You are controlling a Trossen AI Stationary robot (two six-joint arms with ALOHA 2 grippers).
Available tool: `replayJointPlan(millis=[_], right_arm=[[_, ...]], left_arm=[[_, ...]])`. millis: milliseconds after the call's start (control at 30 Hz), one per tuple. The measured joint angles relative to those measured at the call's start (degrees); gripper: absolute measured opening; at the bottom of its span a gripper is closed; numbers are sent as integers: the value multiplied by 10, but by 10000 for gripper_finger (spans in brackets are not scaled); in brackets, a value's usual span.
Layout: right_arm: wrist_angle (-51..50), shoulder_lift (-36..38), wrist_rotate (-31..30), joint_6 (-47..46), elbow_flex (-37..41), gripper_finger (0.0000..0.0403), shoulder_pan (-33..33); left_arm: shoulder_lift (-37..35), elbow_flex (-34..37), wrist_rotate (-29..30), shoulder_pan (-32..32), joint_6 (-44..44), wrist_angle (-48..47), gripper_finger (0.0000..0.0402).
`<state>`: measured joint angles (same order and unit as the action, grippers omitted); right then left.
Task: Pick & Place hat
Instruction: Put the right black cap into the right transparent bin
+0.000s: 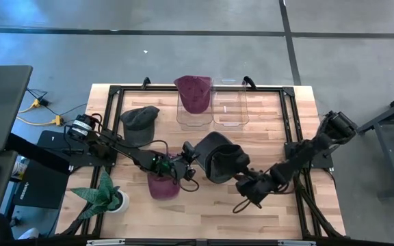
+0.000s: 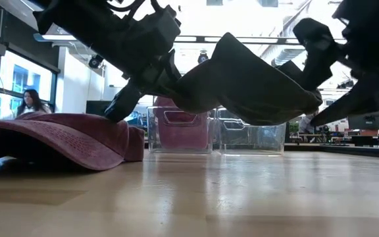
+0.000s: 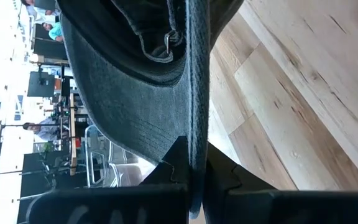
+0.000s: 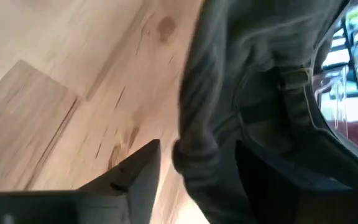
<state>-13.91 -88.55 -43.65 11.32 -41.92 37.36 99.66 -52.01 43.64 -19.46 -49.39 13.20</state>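
A dark grey cap point(image 1: 219, 158) hangs in the air over the table's middle, held between both grippers and clear of the wood in the low view point(image 2: 249, 79). My left gripper point(image 1: 190, 158) is shut on its left side and my right gripper point(image 1: 246, 180) on its right near side. A maroon cap point(image 1: 163, 186) lies flat on the table just near of the left gripper point(image 2: 58, 138). Another grey cap point(image 1: 139, 123) rests on the table far left. A second maroon cap point(image 1: 193, 92) sits in a clear bin point(image 1: 183, 116). My left gripper pinches the dark cap's stiff brim at its edge point(image 3: 197, 134) between the two fingers point(image 3: 171, 163), coming in level from the table's left. The brim stands edge-on in the hold and the cap is lifted clear. My right gripper has bunched crown cloth point(image 4: 197, 152) near the back strap buckle point(image 4: 294, 78) between its fingers point(image 4: 138, 171), reaching in from the table's right near side. That end of the cap is off the table.
Two clear bins stand side by side at the far edge; the right one point(image 1: 230, 102) holds no cap. A potted plant point(image 1: 104, 197) stands at the near left corner. A black frame point(image 1: 289, 123) borders the work area. People show in the room beyond.
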Motion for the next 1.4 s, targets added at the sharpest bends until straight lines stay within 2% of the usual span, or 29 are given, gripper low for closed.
replayJointPlan(millis=[100,200,333,500,600,733,900,1067,1233,1400], right_arm=[[58,0,3,31,19,167,-10],[60,0,6,27,15,109,-20],[52,0,56,8,-15,26,-33],[-48,0,123,-75,-96,39,-46],[-135,0,201,-153,-164,40,-61],[-224,0,310,-201,-251,24,-78],[-333,5,377,-212,-351,25,-107],[-450,35,401,-214,-430,26,-158],[-526,88,405,-180,-465,26,-250],[-523,136,350,-62,-470,29,-377]], left_arm=[[0,0,0,0,0,0,2],[0,0,0,0,0,0,2],[0,0,-1,0,0,0,2],[0,0,-14,-1,0,2,7],[0,-3,-58,0,6,3,29],[0,-21,-113,0,20,-1,88],[-1,-59,-128,0,32,-67,172],[-1,-105,-65,0,63,-177,225],[-17,-122,16,0,107,-273,236],[-48,-117,10,8,203,-330,236]])
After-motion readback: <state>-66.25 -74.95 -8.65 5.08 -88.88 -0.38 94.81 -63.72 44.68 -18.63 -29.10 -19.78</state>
